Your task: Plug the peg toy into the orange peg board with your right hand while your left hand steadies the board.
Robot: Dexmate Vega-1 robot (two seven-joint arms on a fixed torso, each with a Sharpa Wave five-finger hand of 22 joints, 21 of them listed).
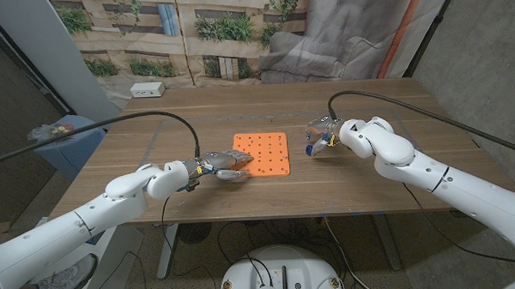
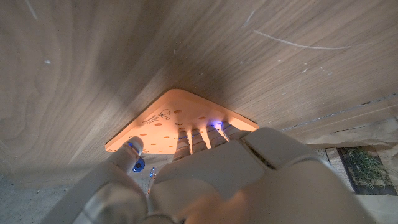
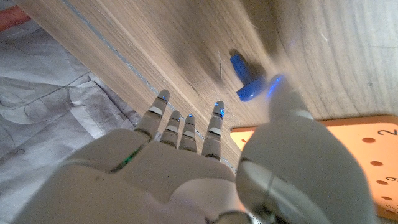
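Blue peg toy [image 3: 247, 79] on table beyond spread, empty right hand [image 3: 186, 162], left hand [image 1: 226, 167] pressing orange peg board [image 1: 266, 153]

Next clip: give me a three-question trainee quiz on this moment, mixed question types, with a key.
1. True or false: the blue peg toy is already plugged into the orange peg board.
2. Which hand touches the board? A) left hand B) right hand C) both
3. Fill in: the peg toy lies on the wooden ____, near the right hand's fingers.

Key:
1. False; it lies on the table beside the board.
2. A; its fingers rest on the board's near left corner.
3. table
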